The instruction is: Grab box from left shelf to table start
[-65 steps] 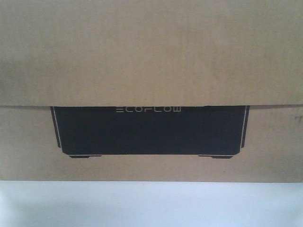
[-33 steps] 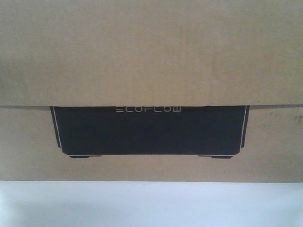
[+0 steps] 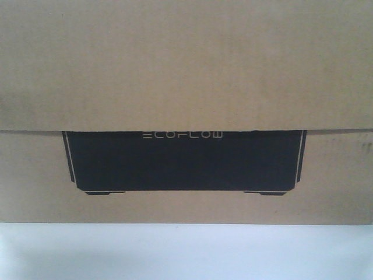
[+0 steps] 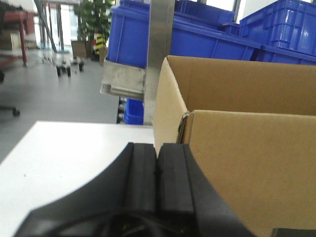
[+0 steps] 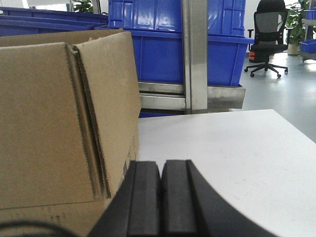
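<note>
A large brown cardboard box (image 3: 186, 70) with a black printed panel fills the front view and stands on the white table (image 3: 186, 251). My left gripper (image 4: 157, 150) is shut and empty, pressed beside the box's left side (image 4: 247, 163). My right gripper (image 5: 161, 168) is shut and empty, beside the box's right side (image 5: 54, 123). The box's top flaps stand open in both wrist views.
Blue plastic crates (image 4: 143, 34) sit on a metal shelf frame (image 5: 195, 54) behind the table. An office chair (image 5: 269, 37) stands at the far right on the grey floor. White table surface (image 5: 232, 148) lies right of the box.
</note>
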{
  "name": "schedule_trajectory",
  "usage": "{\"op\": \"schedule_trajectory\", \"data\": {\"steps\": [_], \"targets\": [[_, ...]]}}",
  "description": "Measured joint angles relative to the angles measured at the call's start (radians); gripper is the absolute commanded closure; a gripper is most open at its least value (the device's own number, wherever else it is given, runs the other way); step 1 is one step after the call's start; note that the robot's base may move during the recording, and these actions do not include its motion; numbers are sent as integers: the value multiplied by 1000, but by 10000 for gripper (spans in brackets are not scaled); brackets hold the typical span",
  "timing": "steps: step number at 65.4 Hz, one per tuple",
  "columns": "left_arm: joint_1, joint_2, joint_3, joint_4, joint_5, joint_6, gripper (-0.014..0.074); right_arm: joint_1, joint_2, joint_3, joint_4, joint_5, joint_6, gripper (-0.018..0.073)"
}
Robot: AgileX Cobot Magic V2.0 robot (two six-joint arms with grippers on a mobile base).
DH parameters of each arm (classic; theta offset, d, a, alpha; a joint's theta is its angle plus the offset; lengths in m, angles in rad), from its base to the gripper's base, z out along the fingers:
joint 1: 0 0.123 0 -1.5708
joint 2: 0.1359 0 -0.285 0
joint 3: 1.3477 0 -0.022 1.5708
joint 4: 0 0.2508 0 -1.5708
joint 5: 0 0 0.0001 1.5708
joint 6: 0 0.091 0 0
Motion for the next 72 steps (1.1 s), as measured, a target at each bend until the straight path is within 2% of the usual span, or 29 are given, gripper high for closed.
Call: {"op": "schedule_trajectory", "data": {"steps": [3, 8, 17, 27, 72], "targets": [[21, -12, 33, -32, -26, 44, 692, 0, 0, 0, 0, 0, 0, 508], [53, -25, 76, -55, -43, 72, 692, 0, 0, 0, 0, 0, 0, 508], [81, -56, 166, -59, -85, 76, 692, 0, 0, 0, 0, 0, 0, 508], [81, -84, 267, -59, -168, 68, 692, 0, 0, 0, 0, 0, 0, 508], [81, -93, 276, -41, -189, 62, 692, 0, 0, 0, 0, 0, 0, 508]]}}
